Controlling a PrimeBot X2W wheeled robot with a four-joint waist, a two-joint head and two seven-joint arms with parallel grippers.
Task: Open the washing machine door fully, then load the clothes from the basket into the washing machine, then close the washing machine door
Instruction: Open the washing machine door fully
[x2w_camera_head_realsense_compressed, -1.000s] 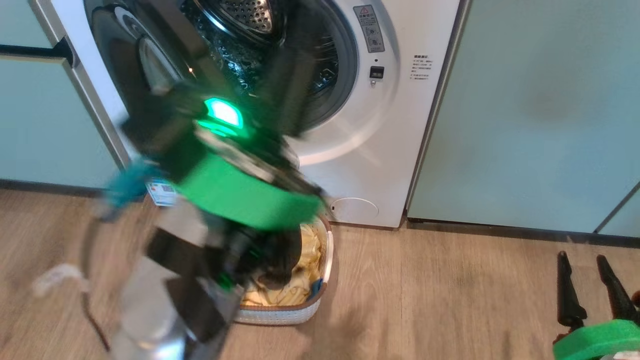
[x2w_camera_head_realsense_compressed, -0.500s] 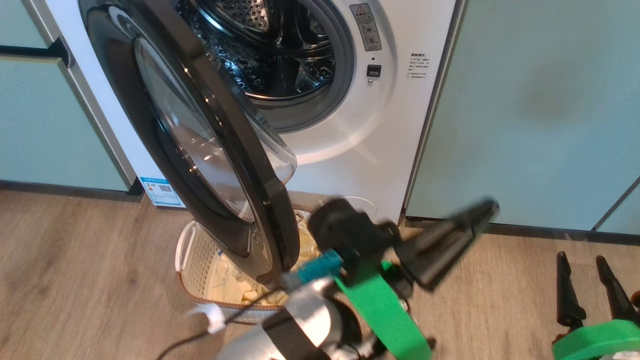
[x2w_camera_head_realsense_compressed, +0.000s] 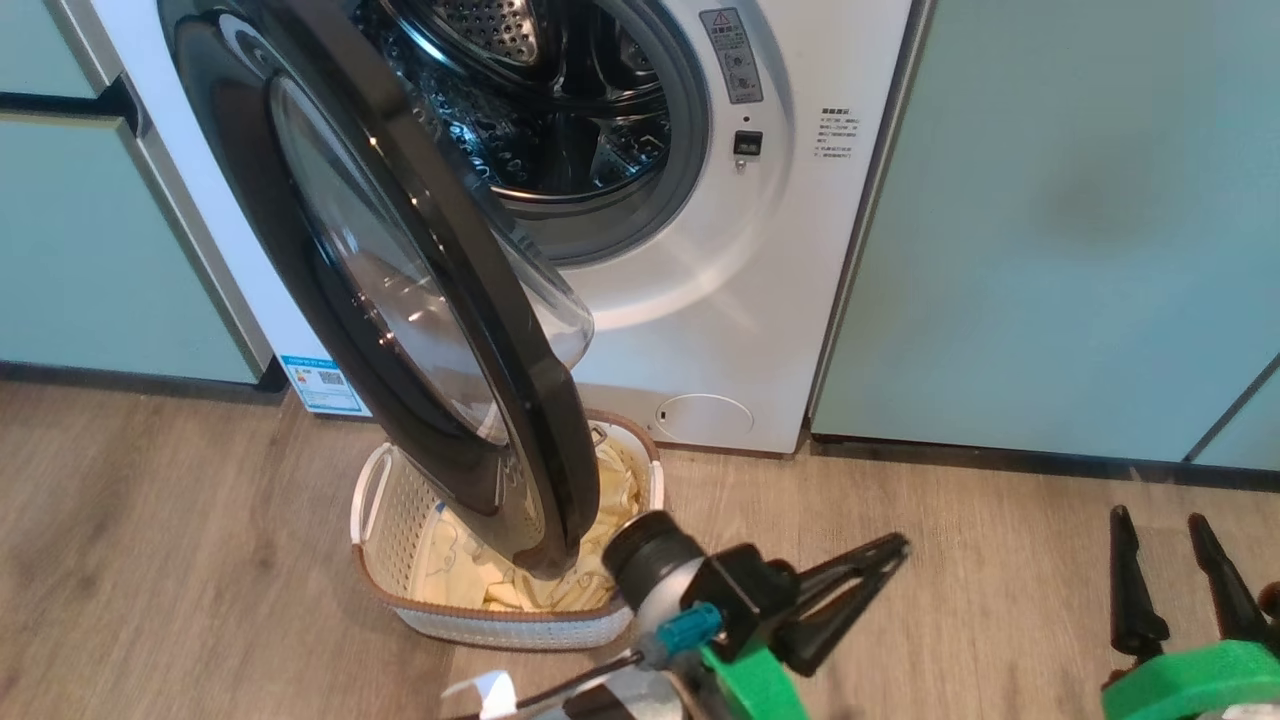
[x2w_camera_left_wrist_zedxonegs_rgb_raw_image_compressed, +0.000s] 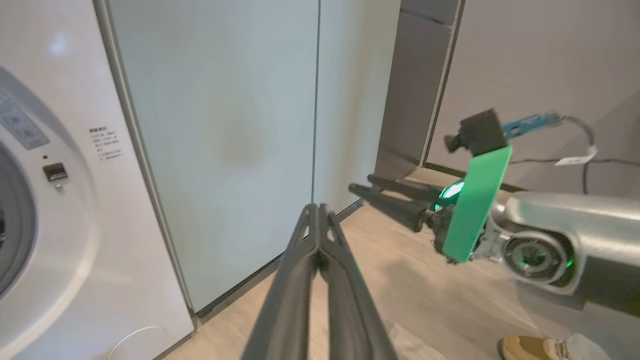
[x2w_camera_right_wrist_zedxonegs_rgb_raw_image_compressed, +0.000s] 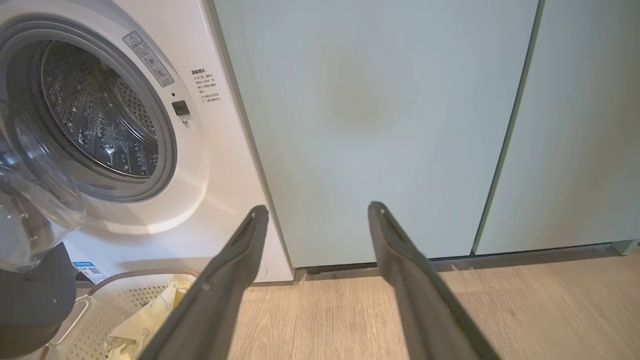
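Black-rimmed washing machine door (x2w_camera_head_realsense_compressed: 400, 290) hangs part open, edge-on to you, lower rim over basket (x2w_camera_head_realsense_compressed: 500, 628); clothes (x2w_camera_head_realsense_compressed: 460, 590) inside. Your left gripper (x2w_camera_head_realsense_compressed: 900, 545) nearer, just right of door, jaws clenched, empty, pointing away. Right gripper (x2w_camera_head_realsense_compressed: 1158, 516) well apart, jaws released.

So the washing machine door (x2w_camera_head_realsense_compressed: 400, 280) is swung open on its left hinge, glossy black rim nearly edge-on, clear glass bowl bulging to the right. The white washing machine (x2w_camera_head_realsense_compressed: 720, 300) shows its steel drum (x2w_camera_head_realsense_compressed: 540, 110). The cream basket (x2w_camera_head_realsense_compressed: 500, 625) sits on the floor near the machine, right under the door's bottom edge, with the pale yellow clothes (x2w_camera_head_realsense_compressed: 465, 578) heaped inside.
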